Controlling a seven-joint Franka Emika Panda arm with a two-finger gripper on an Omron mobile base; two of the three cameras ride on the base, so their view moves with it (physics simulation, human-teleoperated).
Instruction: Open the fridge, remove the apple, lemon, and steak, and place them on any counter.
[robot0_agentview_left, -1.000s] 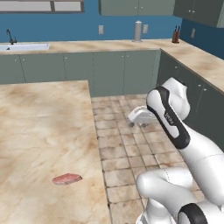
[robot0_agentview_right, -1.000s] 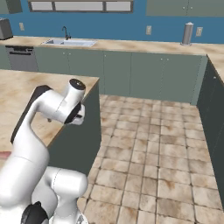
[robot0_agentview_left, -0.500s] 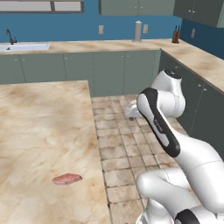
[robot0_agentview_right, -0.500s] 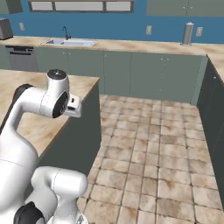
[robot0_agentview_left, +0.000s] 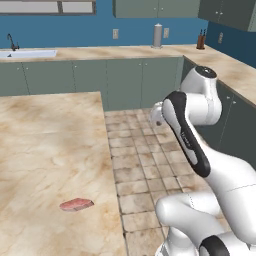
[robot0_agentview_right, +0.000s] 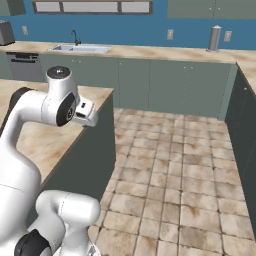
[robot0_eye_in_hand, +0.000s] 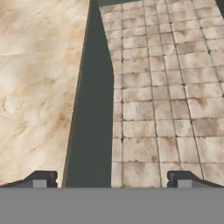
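The steak (robot0_agentview_left: 76, 204) lies flat on the counter (robot0_agentview_left: 45, 145), near its floor-side edge and well apart from the hand (robot0_eye_in_hand: 109, 179), which hangs wide and empty over that edge. It looks light, soft and probably slick; if moved, pinch it across its short width.

Blue walls (robot0_agentview_left: 75, 35), grey-green base cabinets (robot0_agentview_right: 165, 85) w/ beige marbled tops. Tan tiled floor (robot0_agentview_right: 170, 170); sink (robot0_agentview_right: 80, 48) at back wall.
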